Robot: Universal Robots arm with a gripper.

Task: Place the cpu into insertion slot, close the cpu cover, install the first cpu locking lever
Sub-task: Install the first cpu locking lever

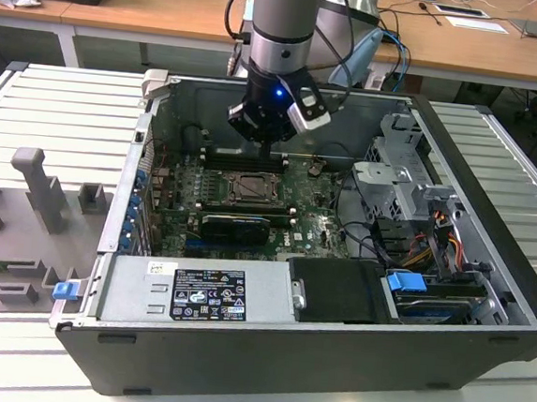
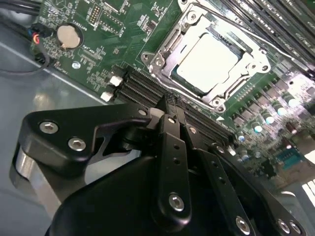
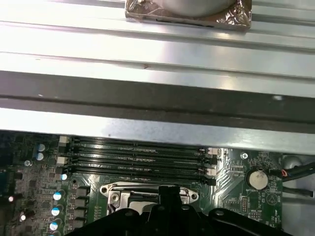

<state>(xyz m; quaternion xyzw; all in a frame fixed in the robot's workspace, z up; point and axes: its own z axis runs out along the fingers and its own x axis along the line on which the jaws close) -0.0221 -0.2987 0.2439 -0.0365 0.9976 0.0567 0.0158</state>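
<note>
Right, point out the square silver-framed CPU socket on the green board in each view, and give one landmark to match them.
Exterior view: the square silver-framed CPU socket sits mid-board, just below the gripper.
Second wrist view: the socket lies beyond the black fingers, with the pale chip seated in it.
First wrist view: its edge peeks out beside the fingers.
Shared landmark: the black memory slots alongside the socket.

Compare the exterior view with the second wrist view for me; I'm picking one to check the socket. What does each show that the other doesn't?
Exterior view: the whole open case, the power supply, the drive cage, and the gripper hanging over the board.

Second wrist view: the cpu lying pale in the insertion slot, framed by the cpu cover, and a coin battery.

Both: the green board, the slot and the gripper.
</note>
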